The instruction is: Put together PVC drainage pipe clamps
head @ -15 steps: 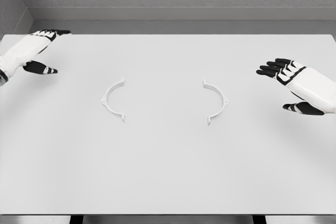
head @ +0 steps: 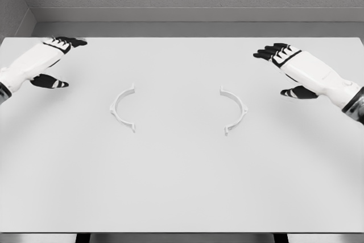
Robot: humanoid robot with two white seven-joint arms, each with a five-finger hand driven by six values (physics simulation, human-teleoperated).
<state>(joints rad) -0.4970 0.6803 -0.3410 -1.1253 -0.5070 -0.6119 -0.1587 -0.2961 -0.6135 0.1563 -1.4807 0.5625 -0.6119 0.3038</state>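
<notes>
Two white half-ring clamp pieces lie flat on the white table [head: 182, 186], their open sides facing each other. The left clamp half [head: 122, 108] sits left of centre and the right clamp half [head: 235, 110] right of centre, a wide gap between them. My left hand [head: 57, 61] hovers at the far left, up and left of the left half, fingers spread and holding nothing. My right hand [head: 281, 69] hovers above and to the right of the right half, fingers extended, thumb apart, empty.
A grey wall runs behind the table's far edge. The table's front edge crosses the bottom of the view, with dark legs below it.
My right hand has moved up and leftward, toward the far side of the table and closer to the right clamp half. My left hand has shifted slightly rightward. Both clamp halves stay put.
</notes>
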